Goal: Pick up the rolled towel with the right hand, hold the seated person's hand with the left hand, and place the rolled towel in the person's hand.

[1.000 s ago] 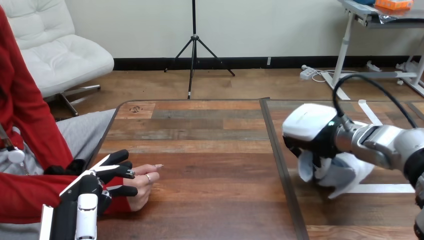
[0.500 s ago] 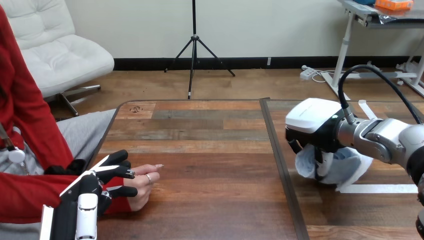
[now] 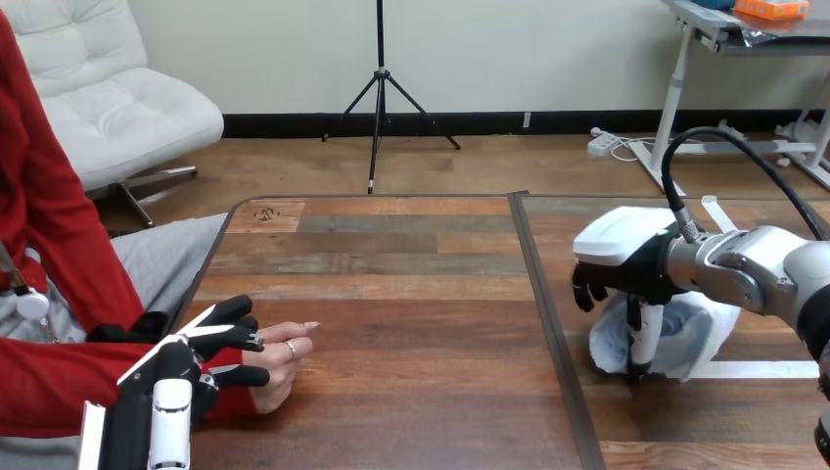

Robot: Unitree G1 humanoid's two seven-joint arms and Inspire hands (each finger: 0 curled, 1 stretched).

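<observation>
- The rolled towel [image 3: 688,331] lay on the right part of the table [image 3: 411,294], its long axis running roughly left to right.
- The right hand [image 3: 626,266] sat over the towel's left end, its fingers [image 3: 641,338] opening.
- The left hand [image 3: 186,360] hung above the table, in front of the person's hand [image 3: 281,356] at the near left edge; whether it gripped could not be told.

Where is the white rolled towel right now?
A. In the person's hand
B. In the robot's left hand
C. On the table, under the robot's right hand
C: the rolled towel sits on the table at the right side, with the right hand on top of it and its fingers opening.
</observation>
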